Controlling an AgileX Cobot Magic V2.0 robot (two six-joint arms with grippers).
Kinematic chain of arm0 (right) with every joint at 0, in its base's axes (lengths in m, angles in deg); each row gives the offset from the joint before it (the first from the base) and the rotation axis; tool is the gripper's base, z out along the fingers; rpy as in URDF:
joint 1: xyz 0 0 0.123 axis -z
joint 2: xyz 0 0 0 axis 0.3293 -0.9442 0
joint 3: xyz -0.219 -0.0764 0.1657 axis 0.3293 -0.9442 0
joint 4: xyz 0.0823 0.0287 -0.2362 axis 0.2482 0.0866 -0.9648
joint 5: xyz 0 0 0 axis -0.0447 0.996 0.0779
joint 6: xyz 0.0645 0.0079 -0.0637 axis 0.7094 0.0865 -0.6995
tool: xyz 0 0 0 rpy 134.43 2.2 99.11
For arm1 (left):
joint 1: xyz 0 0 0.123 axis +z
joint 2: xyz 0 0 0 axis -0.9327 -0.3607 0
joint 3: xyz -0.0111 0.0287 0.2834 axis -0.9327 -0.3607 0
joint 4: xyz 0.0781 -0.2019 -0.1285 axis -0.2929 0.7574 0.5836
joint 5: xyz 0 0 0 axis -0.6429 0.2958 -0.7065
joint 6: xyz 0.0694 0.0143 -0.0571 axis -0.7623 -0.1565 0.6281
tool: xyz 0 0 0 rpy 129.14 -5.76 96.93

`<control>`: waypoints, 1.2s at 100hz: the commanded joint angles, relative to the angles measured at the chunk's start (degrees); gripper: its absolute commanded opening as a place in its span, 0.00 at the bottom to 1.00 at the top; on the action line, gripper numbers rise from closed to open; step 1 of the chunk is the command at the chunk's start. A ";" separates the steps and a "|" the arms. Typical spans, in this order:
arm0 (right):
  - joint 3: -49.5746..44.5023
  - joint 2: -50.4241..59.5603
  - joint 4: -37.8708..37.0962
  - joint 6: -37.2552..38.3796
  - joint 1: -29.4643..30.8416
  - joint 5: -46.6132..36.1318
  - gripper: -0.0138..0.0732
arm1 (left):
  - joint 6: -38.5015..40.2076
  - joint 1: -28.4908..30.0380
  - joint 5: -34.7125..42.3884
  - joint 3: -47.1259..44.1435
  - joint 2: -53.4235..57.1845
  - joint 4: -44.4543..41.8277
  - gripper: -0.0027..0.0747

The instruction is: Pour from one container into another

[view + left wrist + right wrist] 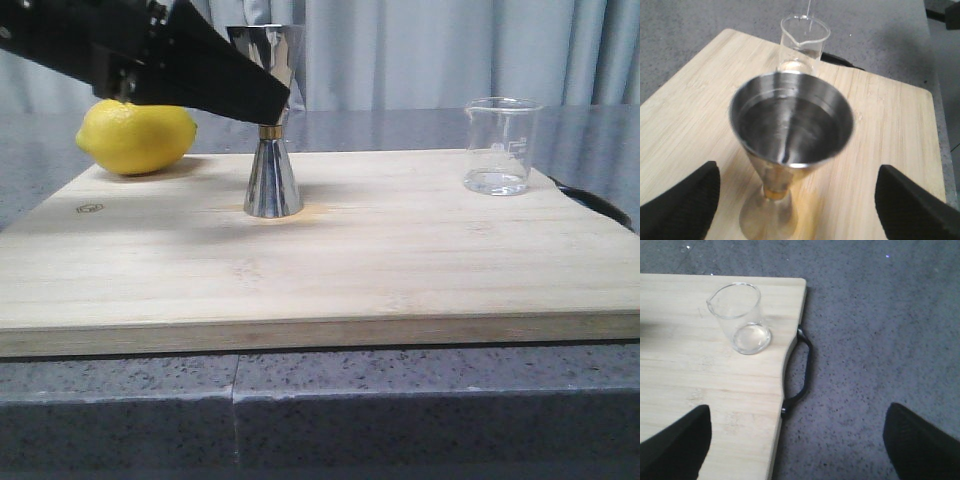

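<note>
The jigger (272,140) stands upright on the board (320,270), near the middle and toward the back; the left hand (797,200) is spread wide around it, one finger on each side and neither touching, so it looks set to steady or grip the jigger. In the left wrist view the jigger's top cup looks dark and shiny inside; whether it holds liquid cannot be told.

The beaker (500,146) stands upright near the board's back right corner, well apart from the jigger; it looks nearly empty, with maybe a thin bit at the bottom. The right hand (797,440) is wide too and holds nothing; it hangs above the board's right edge, where the black handle (799,370) sticks out over the counter (880,315).

A lemon (137,137) sits at the back left, close to the left arm; the front of the board has the most open room.
</note>
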 commanded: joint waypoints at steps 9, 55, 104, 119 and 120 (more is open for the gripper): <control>8.33 0.22 0.64 -0.43 -0.18 10.99 0.86 | 16.73 -0.58 2.58 1.58 11.61 -11.53 0.80; 16.51 0.32 0.64 -3.94 -0.18 27.80 0.86 | 76.50 -0.46 1.68 1.58 34.90 -67.40 0.79; 12.92 12.43 -0.48 -6.54 -0.18 17.78 0.86 | 96.40 -0.46 1.97 -3.99 48.82 -76.09 0.78; 11.74 16.84 -1.65 -6.54 -0.18 16.05 0.86 | 97.46 -0.46 8.23 -7.80 50.10 -74.48 0.73; 11.74 17.03 -1.65 -6.54 -0.18 16.05 0.86 | 97.46 -0.46 8.46 -7.98 50.10 -74.48 0.72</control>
